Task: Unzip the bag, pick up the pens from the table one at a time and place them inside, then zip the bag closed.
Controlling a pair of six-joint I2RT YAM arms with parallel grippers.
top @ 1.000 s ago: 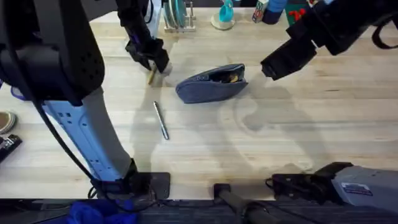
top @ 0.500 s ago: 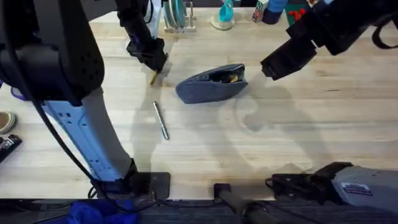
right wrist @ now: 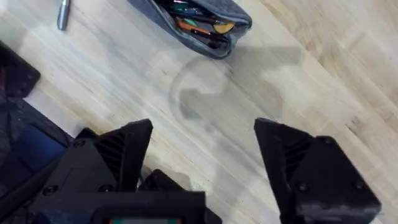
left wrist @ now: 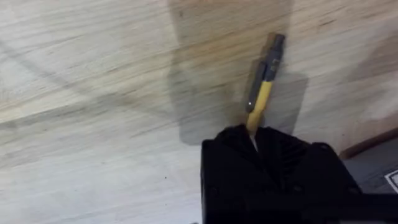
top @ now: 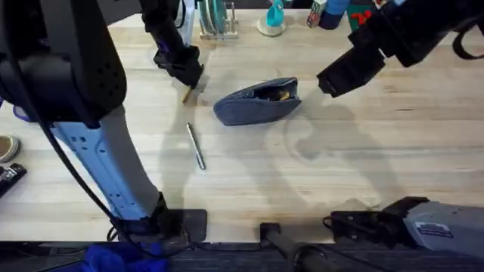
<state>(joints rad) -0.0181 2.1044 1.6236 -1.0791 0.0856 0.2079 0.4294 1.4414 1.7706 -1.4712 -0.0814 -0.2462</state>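
Observation:
The blue-grey bag [top: 255, 103] lies open in the middle of the table [top: 340, 166], with pens showing inside it [right wrist: 199, 28]. My left gripper [top: 187, 78] is shut on the yellow pen [left wrist: 261, 102], whose yellow end [top: 184, 95] pokes out below the fingers, left of the bag. The silver-grey pen [top: 196, 146] lies flat on the wood nearer the arm bases. My right gripper [top: 333, 83] hovers open just right of the bag, its fingers [right wrist: 127, 149] wide apart with nothing between them.
A dish rack [top: 215, 21], a teal bottle [top: 274, 15] and other clutter line the table's far edge. A dark object [top: 9, 177] sits at the left edge. The wood right of and in front of the bag is bare.
The left gripper has closed in on the yellow pen and shifted slightly; less of the pen shows below it. The right arm, the bag and the silver pen have not moved.

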